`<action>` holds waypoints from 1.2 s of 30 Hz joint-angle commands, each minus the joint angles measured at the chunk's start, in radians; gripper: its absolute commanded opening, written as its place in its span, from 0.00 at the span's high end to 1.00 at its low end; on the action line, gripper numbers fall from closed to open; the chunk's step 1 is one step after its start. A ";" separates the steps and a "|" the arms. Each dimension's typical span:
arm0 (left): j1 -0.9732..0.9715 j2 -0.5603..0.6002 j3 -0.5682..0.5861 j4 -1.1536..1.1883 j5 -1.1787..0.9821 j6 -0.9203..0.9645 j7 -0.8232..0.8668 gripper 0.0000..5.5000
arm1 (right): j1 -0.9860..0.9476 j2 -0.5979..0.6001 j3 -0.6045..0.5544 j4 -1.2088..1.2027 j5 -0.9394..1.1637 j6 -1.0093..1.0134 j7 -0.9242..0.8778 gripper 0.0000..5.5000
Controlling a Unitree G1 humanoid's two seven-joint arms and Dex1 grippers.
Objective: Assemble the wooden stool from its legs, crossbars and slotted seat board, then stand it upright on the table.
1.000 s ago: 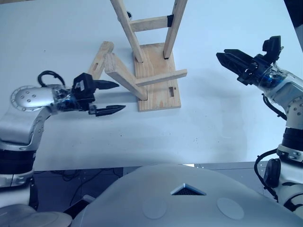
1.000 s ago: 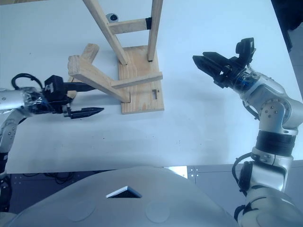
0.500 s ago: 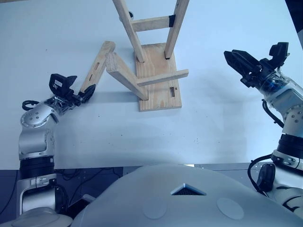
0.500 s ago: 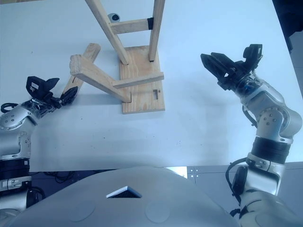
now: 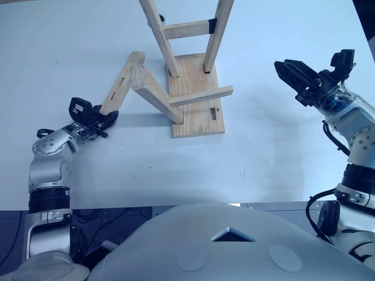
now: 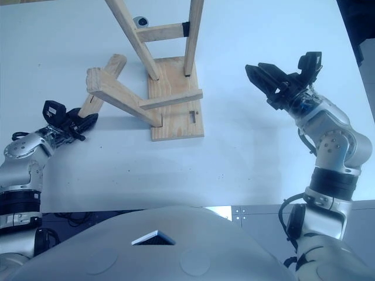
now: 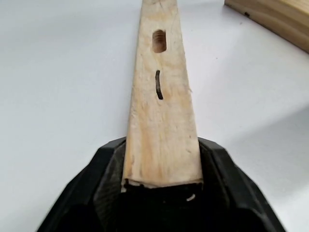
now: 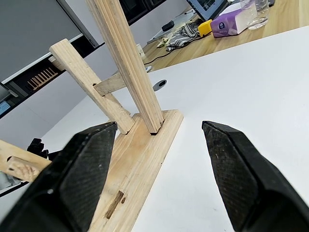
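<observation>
Left fingers (image 7: 108, 162): clenched on the near end of the loose leg (image 7: 161, 106), 1 pad on each side face.
Left gripper (image 5: 104, 117): low over the table (image 5: 281, 146), left of the seat (image 5: 199, 117).
Right fingers (image 8: 82, 169): spread wide, grasping nothing.
Right gripper (image 5: 286, 68): hovers right of the seat, well apart.
Leg: flat on the table, far end just beside the leaning 3rd leg (image 5: 151, 92).
Seat: flat, 3 legs standing in its slots.
Handling: I judge the leg light, stiff and dry. Held by its end it levers, so I'd grip nearer the middle, off the mortise.
</observation>
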 commanded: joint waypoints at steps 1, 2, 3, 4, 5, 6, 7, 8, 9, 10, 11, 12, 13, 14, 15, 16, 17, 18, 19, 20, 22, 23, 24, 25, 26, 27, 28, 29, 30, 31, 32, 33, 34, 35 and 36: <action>-0.189 -0.015 0.172 0.071 -0.109 -0.008 0.090 0.63 | -0.034 0.025 0.002 0.006 0.002 -0.003 -0.008 0.41; -0.246 -0.012 0.207 0.066 -0.143 0.001 0.106 0.63 | -0.040 0.029 -0.004 0.004 0.005 -0.003 -0.010 0.41; -0.293 -0.009 0.233 0.045 -0.175 0.013 0.115 0.63 | -0.051 0.033 -0.011 0.005 0.009 -0.003 -0.016 0.41; -0.350 -0.009 0.256 0.006 -0.225 0.032 0.114 0.63 | -0.068 0.041 -0.027 0.005 0.026 0.003 -0.028 0.41; -0.406 -0.010 0.275 -0.040 -0.286 0.050 0.097 0.63 | -0.087 0.049 -0.045 0.002 0.046 0.010 -0.042 0.41; -0.463 -0.026 0.301 -0.119 -0.406 0.090 0.072 0.63 | -0.111 0.057 -0.062 -0.002 0.078 0.022 -0.054 0.41; -0.519 -0.042 0.316 -0.213 -0.543 0.149 0.059 0.63 | -0.139 0.062 -0.077 -0.016 0.124 0.043 -0.064 0.41; -0.557 -0.050 0.312 -0.293 -0.657 0.208 0.047 0.63 | -0.165 0.063 -0.090 -0.036 0.180 0.072 -0.072 0.41; -0.584 -0.051 0.295 -0.357 -0.760 0.276 0.033 0.63 | -0.198 0.064 -0.101 -0.063 0.255 0.105 -0.084 0.41; -0.601 -0.042 0.266 -0.402 -0.842 0.345 0.018 0.63 | -0.240 0.065 -0.105 -0.089 0.327 0.132 -0.103 0.41; -0.614 -0.035 0.238 -0.431 -0.900 0.399 0.005 0.63 | -0.289 0.070 -0.104 -0.107 0.389 0.149 -0.128 0.41; -0.633 -0.033 0.210 -0.442 -0.940 0.441 -0.016 0.63 | -0.354 0.088 -0.105 -0.115 0.474 0.156 -0.171 0.41; -0.653 -0.031 0.189 -0.436 -0.958 0.468 -0.036 0.63 | -0.415 0.116 -0.112 -0.111 0.562 0.149 -0.227 0.41; -0.674 -0.029 0.167 -0.417 -0.962 0.489 -0.060 0.63 | -0.480 0.150 -0.109 -0.102 0.639 0.132 -0.291 0.41; -0.689 -0.028 0.146 -0.401 -0.965 0.509 -0.079 0.63 | -0.539 0.185 -0.094 -0.098 0.704 0.112 -0.347 0.41; -0.698 -0.028 0.129 -0.392 -0.963 0.523 -0.095 0.63 | -0.580 0.209 -0.078 -0.101 0.755 0.097 -0.391 0.41; -0.704 -0.029 0.116 -0.389 -0.965 0.538 -0.107 0.63 | -0.606 0.223 -0.062 -0.111 0.795 0.089 -0.422 0.41; -0.706 -0.030 0.102 -0.389 -0.971 0.557 -0.121 0.63 | -0.618 0.230 -0.047 -0.132 0.826 0.085 -0.444 0.41; -0.706 -0.035 0.096 -0.386 -0.977 0.569 -0.126 0.63 | -0.627 0.240 -0.035 -0.141 0.859 0.079 -0.467 0.41; -0.706 -0.037 0.091 -0.381 -0.980 0.579 -0.136 0.63 | -0.634 0.245 -0.025 -0.144 0.880 0.073 -0.483 0.41; -0.699 -0.040 0.087 -0.382 -0.987 0.589 -0.164 0.63 | -0.648 0.251 -0.001 -0.137 0.900 0.061 -0.498 0.41; -0.697 -0.042 0.086 -0.388 -0.999 0.602 -0.164 0.63 | -0.658 0.256 0.013 -0.133 0.897 0.056 -0.502 0.41; -0.696 -0.044 0.085 -0.392 -1.009 0.613 -0.163 0.63 | -0.665 0.259 0.026 -0.130 0.895 0.051 -0.505 0.41; -0.694 -0.048 0.081 -0.401 -1.018 0.622 -0.159 0.63 | -0.673 0.265 0.041 -0.127 0.889 0.044 -0.508 0.41; -0.692 -0.052 0.078 -0.407 -1.024 0.630 -0.154 0.63 | -0.678 0.269 0.053 -0.124 0.884 0.038 -0.509 0.41; -0.689 -0.056 0.074 -0.413 -1.026 0.634 -0.152 0.63 | -0.681 0.273 0.063 -0.121 0.878 0.033 -0.510 0.41; -0.686 -0.060 0.070 -0.422 -1.028 0.639 -0.149 0.63 | -0.685 0.280 0.073 -0.115 0.872 0.030 -0.511 0.41; -0.682 -0.065 0.066 -0.429 -1.028 0.644 -0.147 0.63 | -0.689 0.288 0.084 -0.109 0.864 0.026 -0.512 0.41; -0.680 -0.069 0.063 -0.435 -1.029 0.648 -0.145 0.63 | -0.695 0.297 0.093 -0.104 0.860 0.021 -0.514 0.41; -0.678 -0.072 0.060 -0.439 -1.028 0.650 -0.143 0.63 | -0.701 0.305 0.100 -0.098 0.856 0.015 -0.516 0.41; -0.676 -0.073 0.059 -0.443 -1.029 0.654 -0.142 0.63 | -0.706 0.311 0.106 -0.094 0.854 0.008 -0.517 0.41; -0.674 -0.073 0.058 -0.448 -1.032 0.657 -0.138 0.63 | -0.713 0.316 0.108 -0.089 0.855 0.001 -0.518 0.41; -0.673 -0.073 0.057 -0.453 -1.035 0.659 -0.135 0.63 | -0.718 0.321 0.108 -0.086 0.856 -0.002 -0.519 0.41; -0.672 -0.073 0.056 -0.456 -1.037 0.661 -0.132 0.63 | -0.722 0.324 0.108 -0.083 0.858 -0.005 -0.519 0.43; -0.671 -0.073 0.056 -0.458 -1.038 0.662 -0.131 0.63 | -0.724 0.326 0.107 -0.081 0.860 -0.008 -0.520 0.46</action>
